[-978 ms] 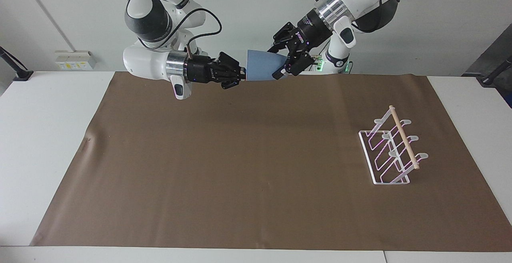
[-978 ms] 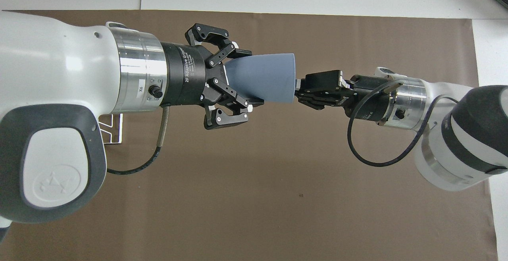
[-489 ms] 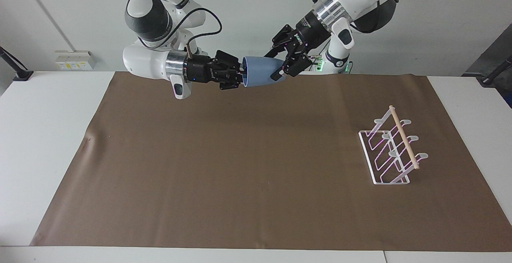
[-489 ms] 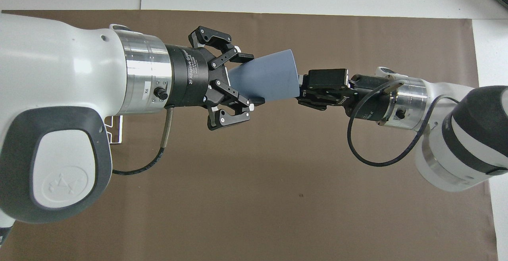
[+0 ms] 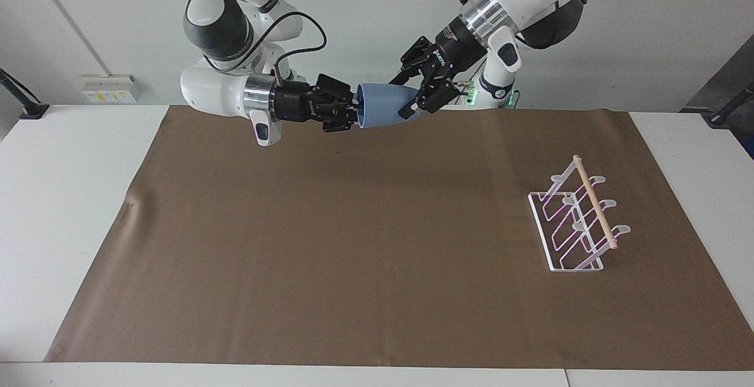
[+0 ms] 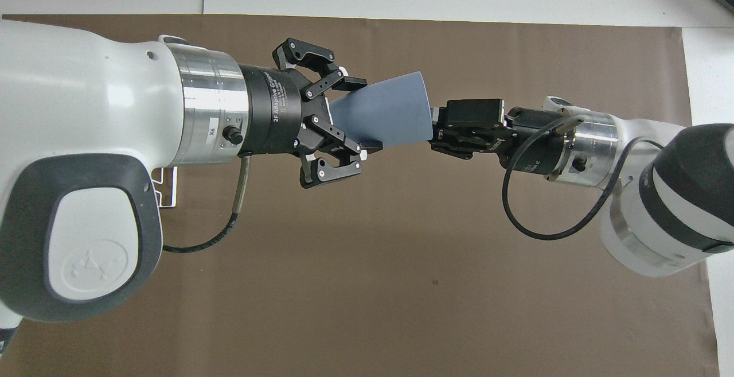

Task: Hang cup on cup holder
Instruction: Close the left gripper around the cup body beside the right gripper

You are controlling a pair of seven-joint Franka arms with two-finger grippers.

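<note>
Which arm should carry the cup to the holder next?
Left. The left gripper is around the cup at its base, and the cup holder stands at the left arm's end; the right gripper has let go of the rim.

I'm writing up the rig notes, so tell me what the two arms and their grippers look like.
Both arms are glossy white with dark grey joint covers and a silver ring at each wrist. The left gripper and right gripper are black, two-fingered linkages; the left carries white lettering. A thin black cable loops from each wrist.
</note>
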